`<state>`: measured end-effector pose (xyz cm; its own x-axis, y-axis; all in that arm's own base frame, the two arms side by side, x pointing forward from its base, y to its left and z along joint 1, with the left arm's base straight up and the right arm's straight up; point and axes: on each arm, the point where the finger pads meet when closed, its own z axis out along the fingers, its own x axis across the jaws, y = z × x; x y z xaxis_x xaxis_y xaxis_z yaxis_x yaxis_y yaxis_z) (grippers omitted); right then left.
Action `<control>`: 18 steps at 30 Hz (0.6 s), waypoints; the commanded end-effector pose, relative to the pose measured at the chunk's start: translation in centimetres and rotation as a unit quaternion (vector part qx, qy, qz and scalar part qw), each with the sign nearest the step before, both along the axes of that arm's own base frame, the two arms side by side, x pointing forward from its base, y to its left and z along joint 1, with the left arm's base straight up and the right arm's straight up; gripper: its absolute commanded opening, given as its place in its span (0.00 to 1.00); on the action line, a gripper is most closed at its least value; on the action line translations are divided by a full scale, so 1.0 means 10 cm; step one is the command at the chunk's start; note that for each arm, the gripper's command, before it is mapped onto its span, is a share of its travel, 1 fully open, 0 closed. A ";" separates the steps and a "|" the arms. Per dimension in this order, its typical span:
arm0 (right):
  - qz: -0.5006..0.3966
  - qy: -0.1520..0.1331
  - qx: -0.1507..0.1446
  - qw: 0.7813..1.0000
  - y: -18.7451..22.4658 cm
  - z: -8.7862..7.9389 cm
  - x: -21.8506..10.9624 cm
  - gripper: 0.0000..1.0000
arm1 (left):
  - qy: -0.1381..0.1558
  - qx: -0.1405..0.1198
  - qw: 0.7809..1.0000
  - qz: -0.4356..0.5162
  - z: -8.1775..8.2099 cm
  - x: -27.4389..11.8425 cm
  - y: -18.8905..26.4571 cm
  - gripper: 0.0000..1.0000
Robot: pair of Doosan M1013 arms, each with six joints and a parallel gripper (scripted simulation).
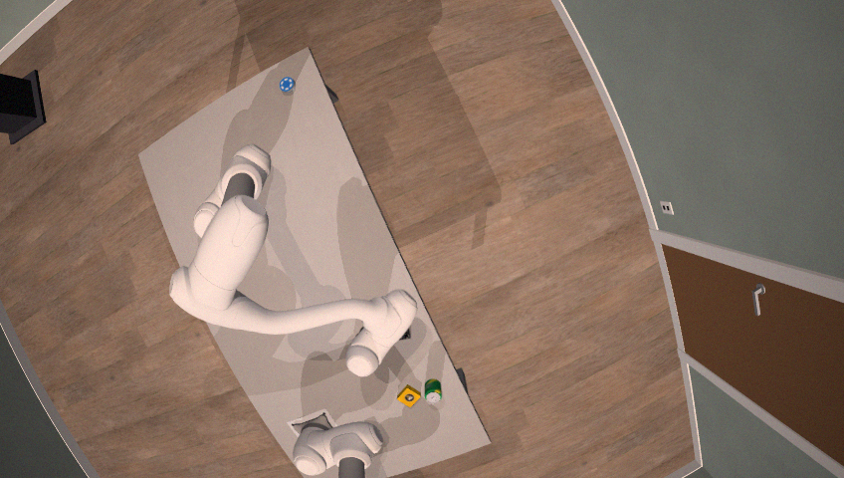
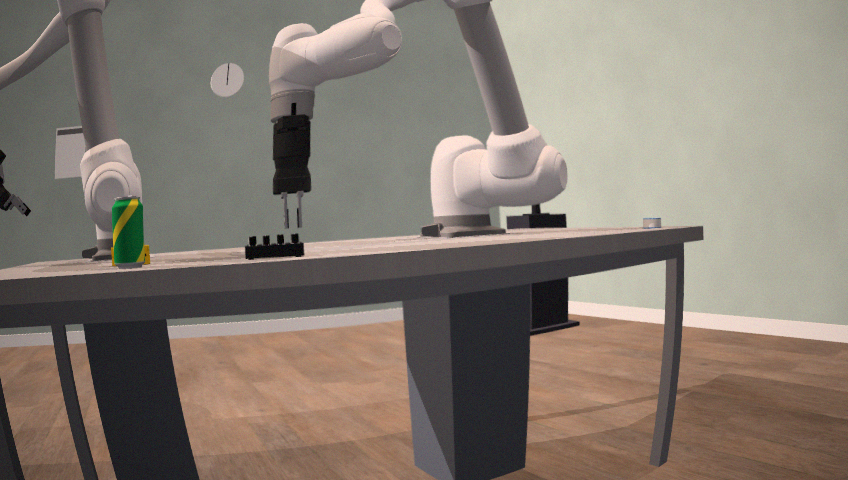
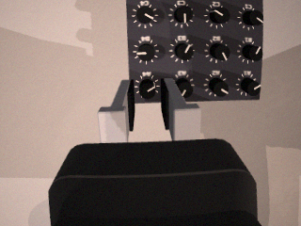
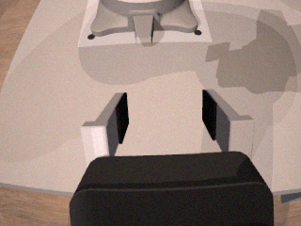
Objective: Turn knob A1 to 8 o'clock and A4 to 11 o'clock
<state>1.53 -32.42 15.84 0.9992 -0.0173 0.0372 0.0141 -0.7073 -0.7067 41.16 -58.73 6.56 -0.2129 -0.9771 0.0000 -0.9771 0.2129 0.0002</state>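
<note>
The dark knob box (image 3: 165, 35) (image 2: 274, 250) (image 1: 407, 333) is mostly hidden under the left arm in the top view. In the left wrist view row A is nearest the gripper, labels upside down. Knob A4 (image 3: 147, 88) shows between the fingers, its pointer toward the picture's upper right. Knob A1 (image 3: 249, 86) is at the right end, its pointer also toward the upper right. Knob A3 (image 3: 183, 88) is partly behind a finger. The left gripper (image 3: 148, 81) (image 2: 292, 227) is part-open and empty, pointing down just above the knobs. The right gripper (image 4: 165, 93) is open and empty, away from the box.
A green can (image 1: 433, 387) (image 2: 127, 231) and a yellow block (image 1: 408, 395) (image 2: 147, 253) stand together beyond the box, toward the right arm's base. A blue-topped round tin (image 1: 287, 84) (image 2: 652, 223) lies near the table's far end. The box is close to the table's long edge.
</note>
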 end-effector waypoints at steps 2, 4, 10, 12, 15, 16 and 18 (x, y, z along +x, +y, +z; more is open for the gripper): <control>0.000 0.000 0.000 1.000 0.00 0.00 0.00 1.00 | -0.001 -0.001 1.000 0.000 -0.01 0.00 0.00 0.46; 0.000 0.000 0.000 1.000 0.00 0.00 0.00 1.00 | -0.001 -0.001 1.000 0.000 -0.02 0.00 0.00 0.46; 0.000 0.000 0.000 1.000 0.00 0.00 0.00 1.00 | -0.001 -0.001 1.000 0.000 -0.03 0.00 0.00 0.46; 0.000 0.000 0.000 1.000 0.00 0.00 0.00 1.00 | -0.001 -0.001 1.000 0.000 -0.03 0.00 0.00 0.46; 0.000 0.000 0.000 1.000 0.00 0.00 0.00 1.00 | -0.001 -0.001 1.000 0.000 -0.03 0.00 0.00 0.46; 0.000 0.000 0.000 1.000 0.00 0.00 0.00 1.00 | -0.001 -0.001 1.000 0.000 -0.03 0.00 0.00 0.46; 0.000 0.000 0.000 1.000 0.00 0.00 0.00 1.00 | -0.001 -0.001 1.000 0.000 -0.03 0.00 0.00 0.46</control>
<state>1.53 -32.42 15.84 0.9992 -0.0173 0.0372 0.0141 -0.7073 -0.7067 41.15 -58.73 6.13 -0.2129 -0.9771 0.0000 -0.9771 0.2129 0.0002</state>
